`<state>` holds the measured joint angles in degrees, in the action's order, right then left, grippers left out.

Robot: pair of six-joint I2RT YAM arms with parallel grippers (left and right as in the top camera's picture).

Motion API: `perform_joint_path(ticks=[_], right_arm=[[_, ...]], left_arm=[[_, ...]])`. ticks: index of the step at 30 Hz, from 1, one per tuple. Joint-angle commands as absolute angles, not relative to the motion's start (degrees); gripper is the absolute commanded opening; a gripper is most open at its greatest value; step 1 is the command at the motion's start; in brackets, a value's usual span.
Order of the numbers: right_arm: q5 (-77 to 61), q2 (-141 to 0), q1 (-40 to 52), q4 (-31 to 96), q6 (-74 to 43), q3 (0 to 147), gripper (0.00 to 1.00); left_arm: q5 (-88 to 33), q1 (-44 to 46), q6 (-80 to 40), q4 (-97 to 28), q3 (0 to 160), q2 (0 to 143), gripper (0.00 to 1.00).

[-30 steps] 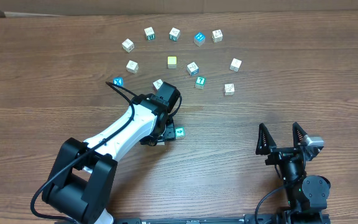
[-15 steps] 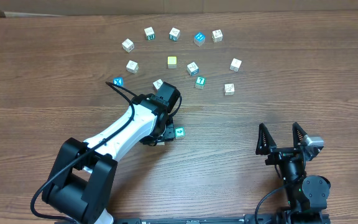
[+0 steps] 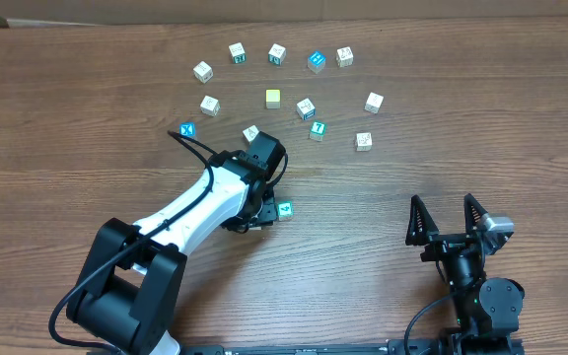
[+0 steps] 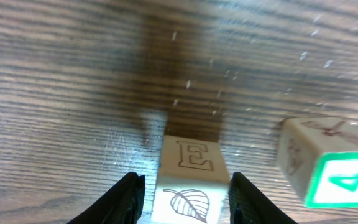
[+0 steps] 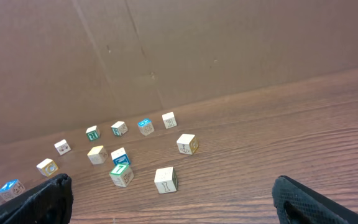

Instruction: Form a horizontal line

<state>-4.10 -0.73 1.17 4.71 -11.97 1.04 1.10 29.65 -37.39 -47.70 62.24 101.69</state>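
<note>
My left gripper point(image 4: 186, 182) straddles a white cube point(image 4: 192, 163) marked E with a leaf on its top. The right finger touches the cube and a thin gap shows at the left finger. In the overhead view the left wrist point(image 3: 262, 158) hides this cube. Just right of it lies a green-faced cube marked 4 point(image 4: 329, 173) point(image 3: 285, 209), apart from it. A green cube marked 7 point(image 3: 317, 129) lies farther back. No horizontal line shows; the cubes lie scattered. My right gripper point(image 3: 448, 219) stands open and empty at the near right.
Several loose cubes form an arc at the back, among them a pale-yellow cube point(image 3: 273, 98), a blue X cube point(image 3: 187, 129) and a white cube point(image 3: 251, 133) just behind the left wrist. A white I cube point(image 5: 165, 179) lies ahead of the right gripper. A cardboard wall stands behind.
The left gripper has closed partway. The cubes in the overhead view and the right arm stay where they were.
</note>
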Motion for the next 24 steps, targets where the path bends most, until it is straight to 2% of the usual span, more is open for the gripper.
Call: perform_joint_path(ticks=[1,10,24], right_arm=[[-4.2,-0.2,1.0,4.4,-11.9,0.5,1.00],[-4.2,-0.2,1.0,4.4,-11.9,0.5,1.00],[-4.2,-0.2,1.0,4.4,-11.9,0.5,1.00]], left_arm=[[2.0,30.1,-37.7,-47.4,60.8,101.6,0.40],[1.9,30.1,-37.8,-45.6,60.8,101.6,0.27],[0.8,30.0,-40.3,-44.5,60.8,101.6,0.26]])
